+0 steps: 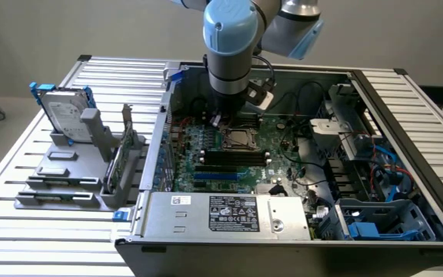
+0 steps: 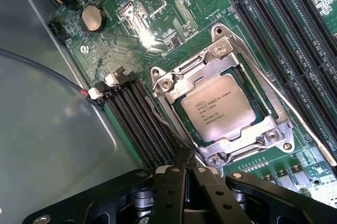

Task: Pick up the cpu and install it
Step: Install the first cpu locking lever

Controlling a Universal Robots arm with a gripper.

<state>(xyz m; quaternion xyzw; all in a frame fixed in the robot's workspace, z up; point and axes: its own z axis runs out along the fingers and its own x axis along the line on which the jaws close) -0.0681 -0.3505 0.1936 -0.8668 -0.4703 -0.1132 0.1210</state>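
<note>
The cpu (image 2: 220, 107), a flat silver square with printed text, lies seated inside the metal-framed socket (image 2: 171, 84) on the green motherboard. My gripper (image 2: 182, 167) is shut, its two dark fingers pressed together just beside the socket's corner. A thin metal socket lever (image 2: 160, 121) runs along the frame up to the fingertips; whether it is pinched cannot be told. In the exterior view the gripper (image 1: 226, 119) hangs inside the open computer case, right above the socket (image 1: 235, 139).
Black memory slots (image 2: 139, 116) flank the socket on both sides. A hard drive (image 1: 66, 112) with a blue bracket stands on a grey rack at the exterior view's left. The power supply (image 1: 229, 213), a blue drive cage (image 1: 383, 222) and cables crowd the case.
</note>
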